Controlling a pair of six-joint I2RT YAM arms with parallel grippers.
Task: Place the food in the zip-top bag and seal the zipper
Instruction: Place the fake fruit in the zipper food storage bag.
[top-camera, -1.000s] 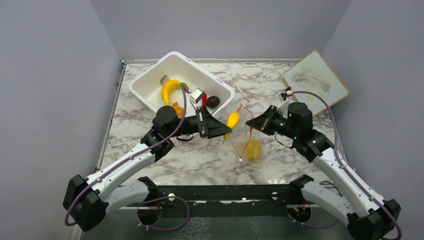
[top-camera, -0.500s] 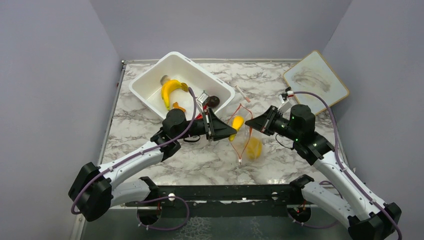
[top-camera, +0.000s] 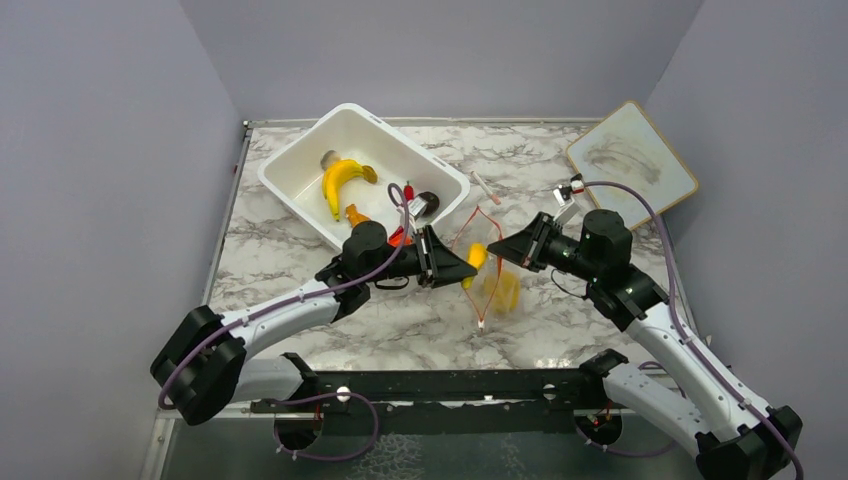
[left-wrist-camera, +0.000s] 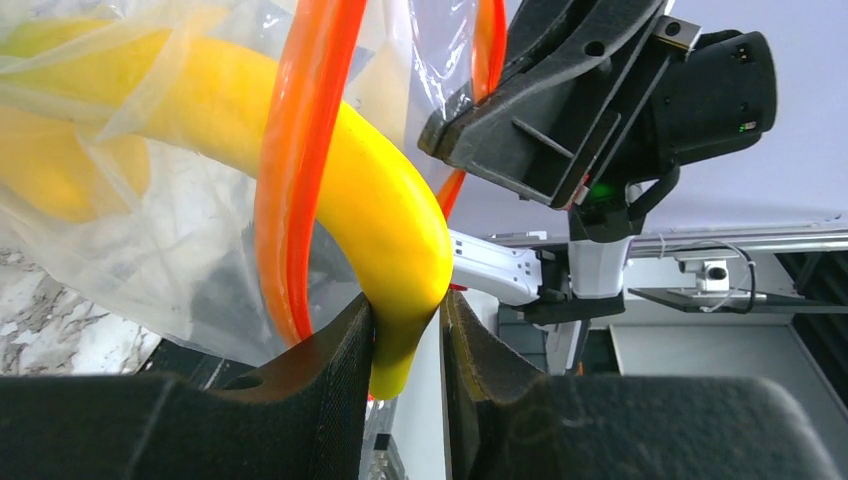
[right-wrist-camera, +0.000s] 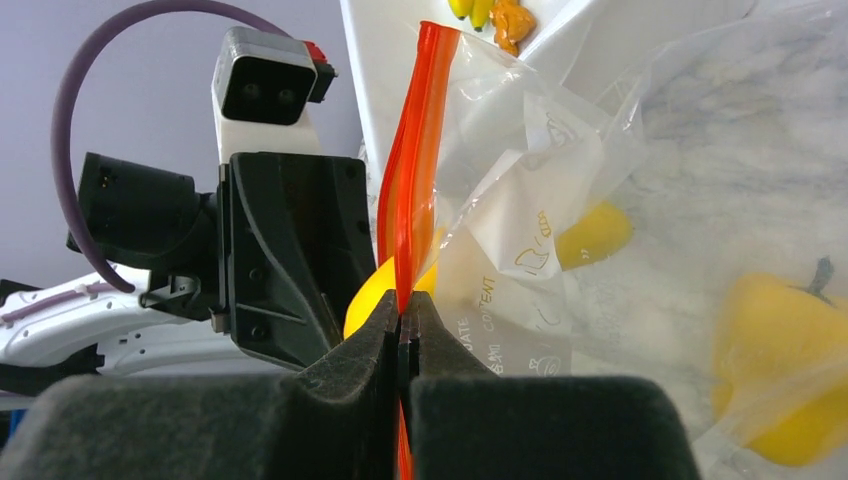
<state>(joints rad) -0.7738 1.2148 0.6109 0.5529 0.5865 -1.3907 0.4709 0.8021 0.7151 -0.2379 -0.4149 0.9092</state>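
Observation:
The clear zip-top bag (top-camera: 493, 300) is held upright over the table, its red-orange zipper (top-camera: 465, 288) spread open. My right gripper (top-camera: 494, 254) is shut on the zipper rim (right-wrist-camera: 412, 180), with jaws (right-wrist-camera: 403, 315) pinched flat on it. My left gripper (top-camera: 468, 268) is shut on a long yellow toy food (top-camera: 476, 257), whose far end passes through the open mouth (left-wrist-camera: 300, 160) into the bag; its jaws (left-wrist-camera: 405, 315) clamp the near end (left-wrist-camera: 390, 230). A yellow pepper (top-camera: 506, 293) lies inside the bag and also shows in the right wrist view (right-wrist-camera: 775, 385).
The white tub (top-camera: 300, 165) at the back left holds a banana (top-camera: 340, 180), an orange-brown toy drumstick and a dark brown fruit (top-camera: 427, 203). A white-and-red stick (top-camera: 486, 187) lies behind the bag. A wood-framed whiteboard (top-camera: 630, 160) leans at the back right.
My left gripper has carried the yellow food down and slightly to the right, at the bag's mouth. My right gripper has kept its hold on the rim, shifting slightly left.

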